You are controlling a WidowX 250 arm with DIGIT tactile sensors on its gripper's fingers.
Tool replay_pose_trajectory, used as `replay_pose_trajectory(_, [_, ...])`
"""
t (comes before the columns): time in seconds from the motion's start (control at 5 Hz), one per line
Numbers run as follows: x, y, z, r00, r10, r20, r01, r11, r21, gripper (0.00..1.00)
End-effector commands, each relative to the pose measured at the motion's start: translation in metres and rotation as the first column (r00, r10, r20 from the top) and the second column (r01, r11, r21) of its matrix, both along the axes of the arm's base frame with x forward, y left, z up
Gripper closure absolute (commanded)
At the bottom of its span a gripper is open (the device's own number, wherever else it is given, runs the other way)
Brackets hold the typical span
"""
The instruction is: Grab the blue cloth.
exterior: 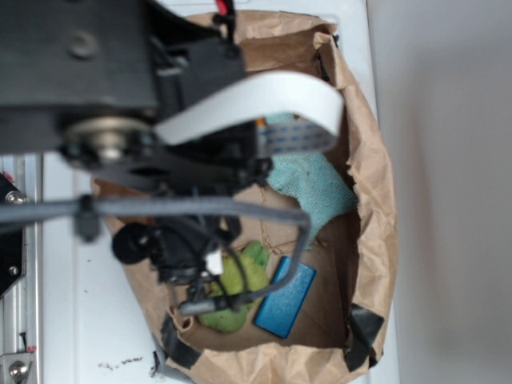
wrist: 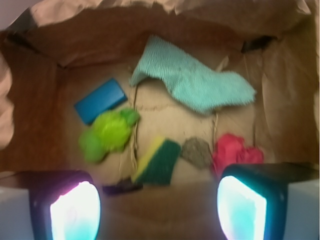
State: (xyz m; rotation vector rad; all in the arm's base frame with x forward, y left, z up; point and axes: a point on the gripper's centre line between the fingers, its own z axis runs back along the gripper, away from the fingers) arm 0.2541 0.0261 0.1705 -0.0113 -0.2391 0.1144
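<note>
The blue cloth [wrist: 192, 80] is a light teal terry rag lying on the floor of a brown paper bag [wrist: 90, 45], toward the far wall. In the exterior view the cloth [exterior: 316, 186] shows partly, right of the arm. My gripper [wrist: 157, 207] is open and empty; its two glowing fingertips [wrist: 75, 212] stand wide apart at the bottom of the wrist view, well above and short of the cloth. In the exterior view the arm hides the gripper itself.
In the bag lie a dark blue block [wrist: 100, 100], a green toy [wrist: 110, 132], a green-and-yellow sponge [wrist: 157, 161], a grey lump [wrist: 196, 151] and a red item [wrist: 232, 152]. The bag's crumpled walls [exterior: 372, 160] rise all round. A white table [exterior: 80, 320] lies under it.
</note>
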Motion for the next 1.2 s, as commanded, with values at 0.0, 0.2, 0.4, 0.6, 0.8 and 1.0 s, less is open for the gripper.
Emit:
replay_pose_trajectory(0.0, [0.025,0.009,-0.005,0.997,0.036,0.072,-0.042,0.995,0.09,0.0])
replay_pose_trajectory(0.2, [0.025,0.009,-0.005,0.997,0.036,0.072,-0.042,0.995,0.09,0.0])
replay_pose_trajectory(0.4, [0.025,0.009,-0.005,0.997,0.036,0.072,-0.042,0.995,0.09,0.0])
replay_pose_trajectory(0.6, [0.025,0.009,-0.005,0.997,0.036,0.072,-0.042,0.995,0.09,0.0])
replay_pose_trajectory(0.8, [0.025,0.009,-0.005,0.997,0.036,0.072,-0.042,0.995,0.09,0.0])
replay_pose_trajectory(1.0, [0.042,0.006,-0.029,0.994,-0.002,0.11,-0.01,0.994,0.112,0.0])
